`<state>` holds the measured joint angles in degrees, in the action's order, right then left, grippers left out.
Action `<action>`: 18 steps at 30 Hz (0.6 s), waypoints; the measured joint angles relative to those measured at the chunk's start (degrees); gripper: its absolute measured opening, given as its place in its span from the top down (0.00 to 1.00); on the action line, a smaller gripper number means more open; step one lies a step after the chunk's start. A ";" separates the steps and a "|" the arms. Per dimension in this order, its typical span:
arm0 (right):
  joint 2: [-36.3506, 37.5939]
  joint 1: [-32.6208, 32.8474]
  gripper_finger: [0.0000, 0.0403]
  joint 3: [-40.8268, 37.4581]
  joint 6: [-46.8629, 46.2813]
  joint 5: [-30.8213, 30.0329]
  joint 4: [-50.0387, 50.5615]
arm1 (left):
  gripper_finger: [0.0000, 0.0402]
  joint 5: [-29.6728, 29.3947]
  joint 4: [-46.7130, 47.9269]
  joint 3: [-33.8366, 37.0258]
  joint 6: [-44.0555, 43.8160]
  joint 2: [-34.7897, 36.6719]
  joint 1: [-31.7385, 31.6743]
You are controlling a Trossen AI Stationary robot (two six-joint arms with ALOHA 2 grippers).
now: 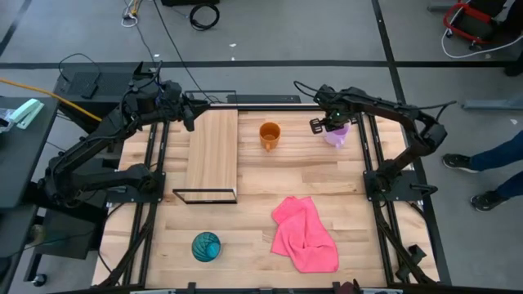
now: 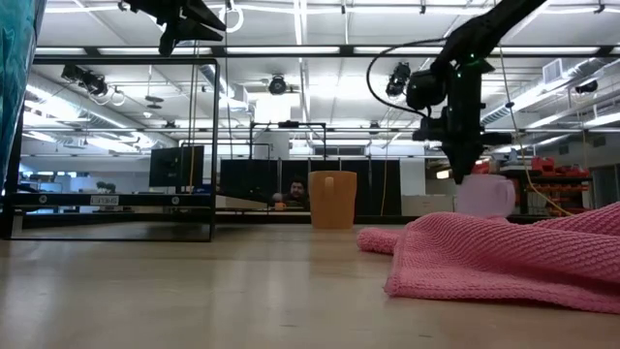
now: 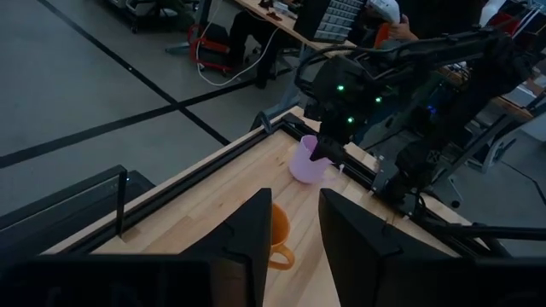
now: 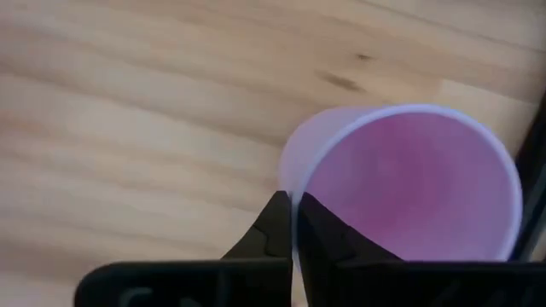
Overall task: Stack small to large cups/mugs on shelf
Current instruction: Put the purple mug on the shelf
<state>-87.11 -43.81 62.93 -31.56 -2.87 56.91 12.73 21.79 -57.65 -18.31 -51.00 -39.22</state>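
Observation:
A pale purple mug (image 1: 337, 135) stands upright at the far right of the table, with my right gripper (image 4: 294, 226) shut on it from above. To its left an orange mug (image 1: 270, 135) rests on its base on the tabletop. The teal cup (image 1: 205, 247) sits on the table near the front left. The shelf (image 1: 212, 155), a light-wood board on a thin black frame, stands left of centre. My left gripper (image 1: 192, 114) hangs open in the air above the shelf's far end, holding nothing. My right gripper pinches the purple mug's rim (image 4: 294, 205) on the side toward the orange mug. One finger is inside the mug and one outside, with the thin wall between them. The fingers point down from above. The mug stays upright.
A crumpled pink cloth (image 1: 304, 233) lies on the table at the front right, between the mugs and the near edge. Black frame rails (image 1: 372, 155) run along the table's left and right sides. A person's legs (image 1: 490, 163) show beyond the right edge.

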 joint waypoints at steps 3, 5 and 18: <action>1.97 2.46 0.99 2.67 0.08 0.71 0.70 | 0.73 0.00 -0.03 0.00 0.00 0.00 0.00; 3.35 4.63 0.99 5.52 0.12 0.57 1.53 | 0.73 0.00 -0.03 0.00 0.00 0.00 0.00; 5.09 20.73 0.99 31.38 -0.69 -1.42 15.41 | 0.73 0.00 -0.08 0.00 -0.20 0.00 0.00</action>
<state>-82.02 -23.08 94.31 -32.26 -4.29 72.32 12.73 21.72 -57.65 -18.50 -51.00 -39.22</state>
